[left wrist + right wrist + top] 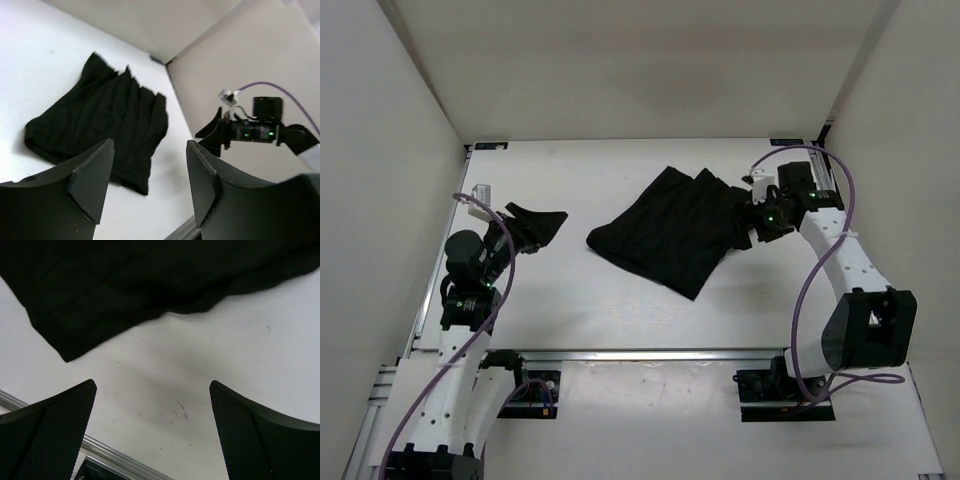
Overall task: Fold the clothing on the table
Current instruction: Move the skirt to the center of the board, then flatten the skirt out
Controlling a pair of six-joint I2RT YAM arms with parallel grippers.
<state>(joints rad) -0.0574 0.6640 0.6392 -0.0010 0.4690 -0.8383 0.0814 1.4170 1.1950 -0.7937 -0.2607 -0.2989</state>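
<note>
The black clothing (670, 230) lies bunched and creased in the middle of the white table (610, 310). My left gripper (542, 225) hangs to its left, apart from it, its jaws open. In the left wrist view the clothing (100, 125) lies beyond my open left gripper (150, 170), and part of the clothing and bare table show between the fingers. My right gripper (744, 218) stands at the garment's right edge. From the right wrist the clothing (150, 280) fills the top of the view, past the wide-open right gripper (152, 425), which holds nothing.
An aluminium rail (640, 354) runs along the table's near edge, also in the right wrist view as the rail (115, 460). White walls close in the left, back and right sides. The right arm (250, 131) shows against the wall in the left wrist view.
</note>
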